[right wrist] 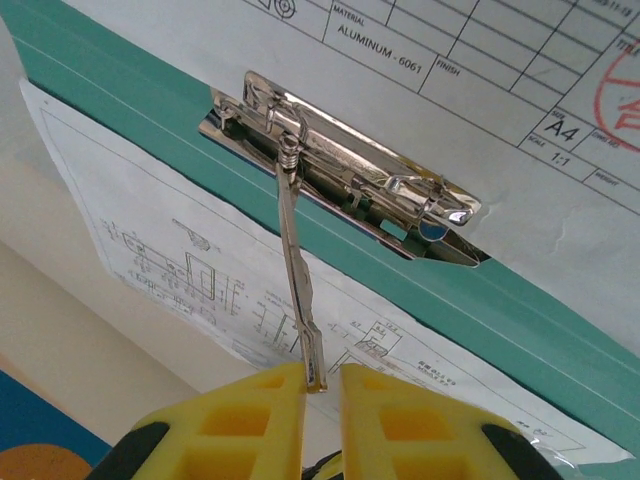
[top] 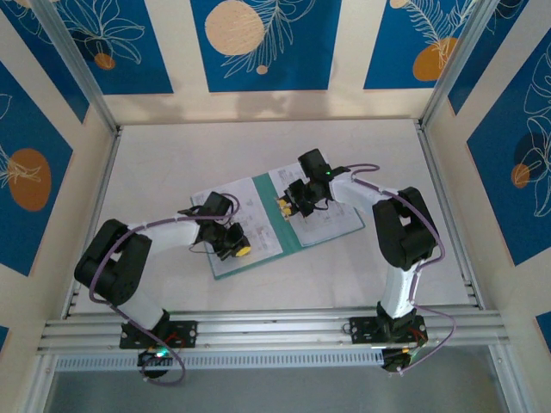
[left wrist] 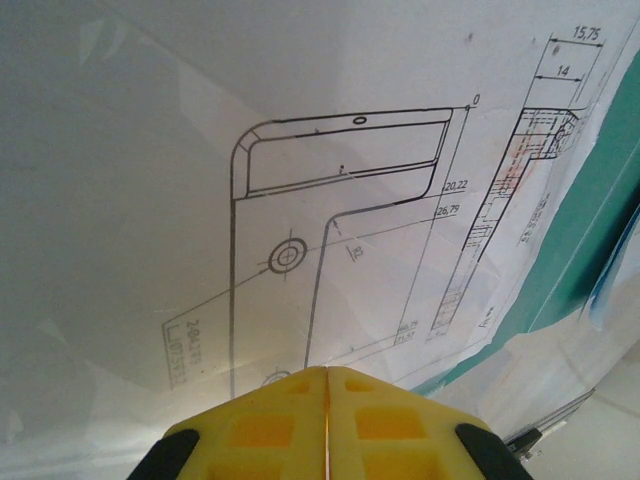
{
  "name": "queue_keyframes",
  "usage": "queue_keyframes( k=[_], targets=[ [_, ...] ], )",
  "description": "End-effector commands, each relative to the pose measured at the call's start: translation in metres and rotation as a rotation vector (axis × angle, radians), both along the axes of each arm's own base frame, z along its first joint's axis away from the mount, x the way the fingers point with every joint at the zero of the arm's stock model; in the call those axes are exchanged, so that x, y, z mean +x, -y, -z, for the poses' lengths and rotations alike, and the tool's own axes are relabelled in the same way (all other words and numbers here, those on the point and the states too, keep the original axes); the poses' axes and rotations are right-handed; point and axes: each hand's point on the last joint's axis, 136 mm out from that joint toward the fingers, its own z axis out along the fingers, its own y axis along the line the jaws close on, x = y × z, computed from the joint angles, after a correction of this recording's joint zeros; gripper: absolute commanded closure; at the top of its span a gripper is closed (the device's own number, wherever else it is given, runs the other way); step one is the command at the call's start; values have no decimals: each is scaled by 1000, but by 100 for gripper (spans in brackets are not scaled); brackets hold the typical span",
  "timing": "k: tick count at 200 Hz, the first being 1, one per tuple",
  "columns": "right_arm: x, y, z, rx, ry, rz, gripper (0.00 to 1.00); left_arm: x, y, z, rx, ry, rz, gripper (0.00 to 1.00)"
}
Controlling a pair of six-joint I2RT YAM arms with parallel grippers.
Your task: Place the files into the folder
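Two tools: left tool [left wrist: 327, 385], pressed together, is sitting over white printed paper sheets [left wrist: 330, 200] on the teal-green card folder [left wrist: 600, 200] ahead. Right tool [right wrist: 322, 385] is part open around the silver metal clip lever [right wrist: 295, 260]; the thin lever is risking slipping out and snapping shut.

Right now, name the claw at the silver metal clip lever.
The right claw, its yellow fingers part open around the silver metal lever; the left claw is shut above a white printed sheet.
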Motion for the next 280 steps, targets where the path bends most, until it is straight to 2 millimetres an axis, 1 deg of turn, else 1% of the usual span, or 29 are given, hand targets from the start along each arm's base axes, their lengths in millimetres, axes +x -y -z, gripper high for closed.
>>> queue_keyframes(
  k=[1, 53, 94, 115, 147, 177, 211, 243, 280],
  targets=[
    [5, 0, 3, -3, -19, 16, 82, -2, -1, -6, -10, 6, 23, 93],
    [6, -4, 2, -2, -17, 9, 82, -1, 0, -4, -13, 5, 24, 93],
    [6, -4, 4, -5, -22, 11, 84, -1, 1, -4, -17, 4, 23, 93],
    [7, -4, 4, -7, -22, 12, 87, -1, 1, -4, -18, 3, 22, 93],
    [6, -2, 8, -27, -32, 10, 94, 0, 3, -7, -27, 6, 20, 93],
    [6, 9, 17, -59, -41, 13, 100, 0, 5, -12, -43, 6, 17, 93],
    [12, 23, 21, -81, -14, 8, 100, 1, 8, -17, -55, 12, 24, 93],
    [16, 29, 23, -78, 3, 1, 100, 1, 16, -19, -78, 10, 53, 93],
    [18, 35, 25, -76, 18, -2, 100, 0, 24, -16, -72, -3, 88, 93]
  ],
)
